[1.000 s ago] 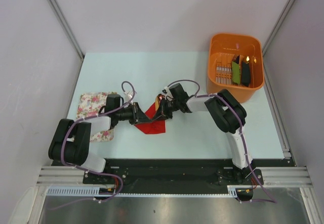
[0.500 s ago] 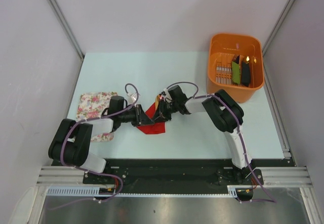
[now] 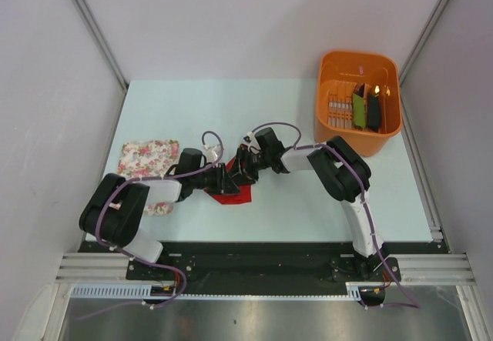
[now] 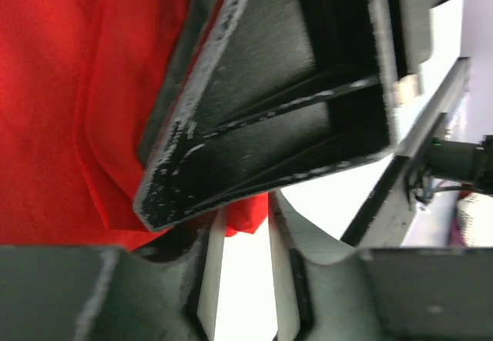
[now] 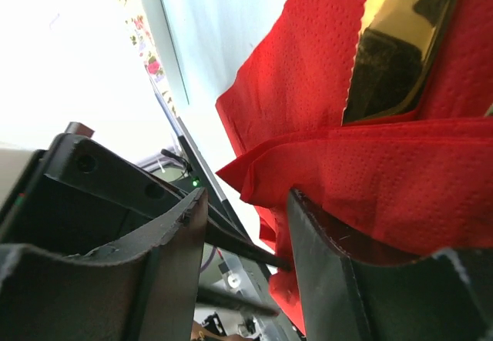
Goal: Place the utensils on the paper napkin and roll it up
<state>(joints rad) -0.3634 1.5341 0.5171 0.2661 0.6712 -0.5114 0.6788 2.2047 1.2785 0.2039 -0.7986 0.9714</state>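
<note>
**A:** Which step?

**B:** Rolling. The paper napkin (image 3: 233,195) lies mid-table (image 3: 293,118), right of the floral cloth (image 3: 146,158). One layer is folded over. Both grippers meet over its middle, the left gripper (image 3: 223,179) touching or just beside the right gripper (image 3: 243,168).

**A:** Fingers?

**B:** Right fingers are spread, with the fold edge resting against one. Can't tell for the left, as its wrist view is partly blocked.

**A:** Utensils, axis?

**B:** One shiny utensil (image 5: 393,48) shows, half under the fold. In the right wrist view its long axis crosses the fold edge at a steep angle. The top view hides the heading.

**A:** Next?

**B:** My guess is to pin the fold and turn it over evenly without kicking the utensil out.
</note>
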